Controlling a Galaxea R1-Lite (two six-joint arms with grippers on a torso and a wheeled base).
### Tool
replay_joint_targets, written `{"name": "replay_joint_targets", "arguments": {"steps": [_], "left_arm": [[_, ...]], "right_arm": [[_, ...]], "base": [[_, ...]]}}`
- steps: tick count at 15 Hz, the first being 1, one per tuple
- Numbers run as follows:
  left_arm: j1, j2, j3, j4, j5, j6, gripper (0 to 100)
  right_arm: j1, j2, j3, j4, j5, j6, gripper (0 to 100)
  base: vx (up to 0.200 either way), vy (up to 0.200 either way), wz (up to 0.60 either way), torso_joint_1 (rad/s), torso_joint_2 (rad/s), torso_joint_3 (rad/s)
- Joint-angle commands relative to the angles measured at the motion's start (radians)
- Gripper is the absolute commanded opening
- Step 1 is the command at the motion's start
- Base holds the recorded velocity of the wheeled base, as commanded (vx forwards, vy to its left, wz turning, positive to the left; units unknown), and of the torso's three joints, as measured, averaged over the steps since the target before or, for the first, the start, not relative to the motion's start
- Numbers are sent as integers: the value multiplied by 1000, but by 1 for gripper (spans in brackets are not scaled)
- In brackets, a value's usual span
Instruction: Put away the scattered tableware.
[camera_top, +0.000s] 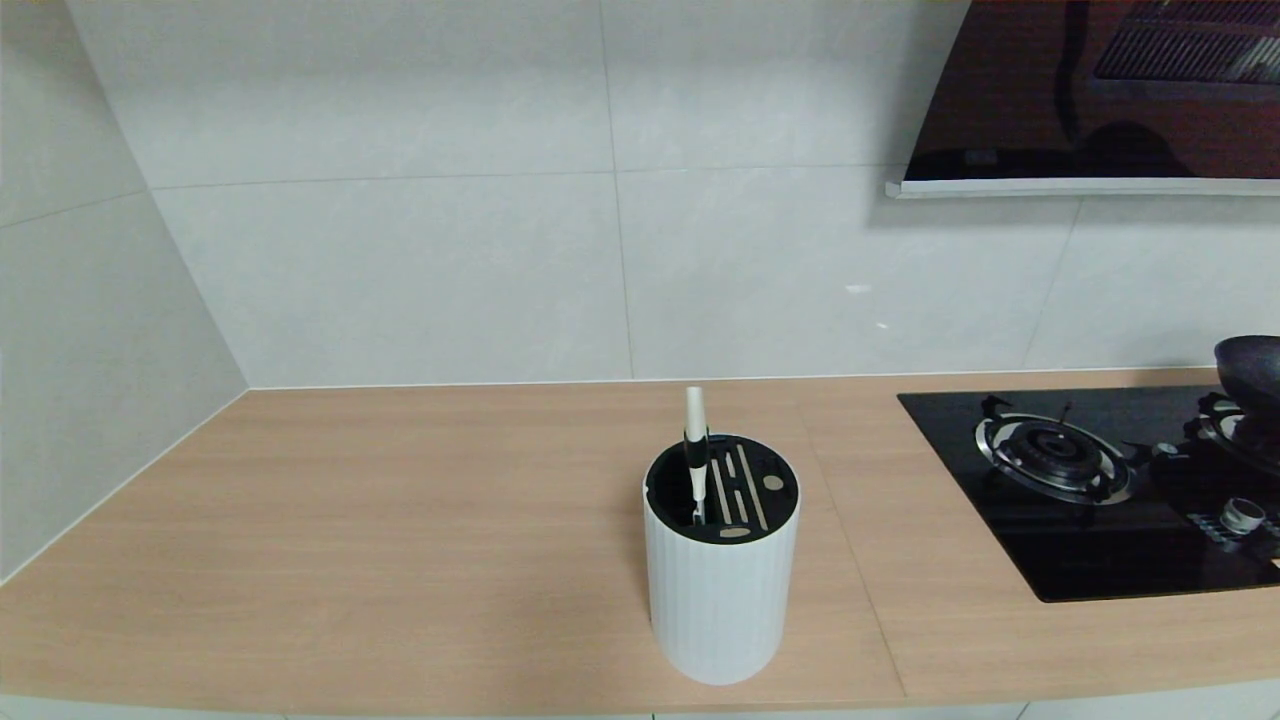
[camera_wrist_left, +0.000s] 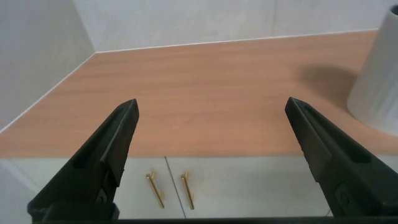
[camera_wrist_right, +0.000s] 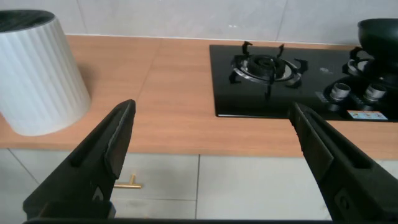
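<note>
A white ribbed cutlery holder (camera_top: 720, 580) with a black slotted top stands near the front edge of the wooden counter (camera_top: 400, 520). One utensil with a cream and black handle (camera_top: 695, 450) stands upright in its open compartment. My left gripper (camera_wrist_left: 211, 109) is open, held in front of the counter's edge, with the holder (camera_wrist_left: 379, 74) off to one side. My right gripper (camera_wrist_right: 211, 112) is open too, also off the counter's front, with the holder (camera_wrist_right: 40, 74) beside it. Nothing is between either pair of fingers.
A black gas hob (camera_top: 1100, 490) with burners (camera_top: 1055, 455) is set into the counter at the right, with a dark pot (camera_top: 1250, 370) on the far burner. A range hood (camera_top: 1090, 100) hangs above. Cabinet doors with gold handles (camera_wrist_left: 168, 190) lie below the counter.
</note>
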Motion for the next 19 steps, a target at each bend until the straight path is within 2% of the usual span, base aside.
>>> {"name": "replay_joint_targets", "arguments": {"steps": [1,5,6,7,8,9,10,11,14,19], "left_arm": [[2,3,-1,0,17,-16,100],[2,3,1,-2,-21,-14,100],[2,2,2,6,-50,-2,100],[2,2,2,0,-73,35,100],[2,3,2,11,-75,23,100],[-4,14,2,29,-76,-19,100],[-11,34,2,23,-78,-35,100],[-6,5,2,23,-78,-35,100],[-3,2,2,21,-75,-75,100],[-3,2,2,21,-75,-75,100]], "right_arm": [[0,2,1,1,1,3,100],[0,2,1,2,1,1,100],[0,2,1,2,1,1,100],[0,2,1,2,1,1,100],[0,2,1,2,1,3,100],[0,2,1,2,1,1,100],[0,2,1,2,1,1,100],[0,2,1,2,1,1,100],[0,2,1,2,1,3,100],[0,2,1,2,1,3,100]], "base": [[0,0,0,0,0,0],[0,0,0,0,0,0],[0,0,0,0,0,0],[0,0,0,0,0,0],[0,0,0,0,0,0],[0,0,0,0,0,0],[0,0,0,0,0,0],[0,0,0,0,0,0],[0,0,0,0,0,0],[0,0,0,0,0,0]]}}
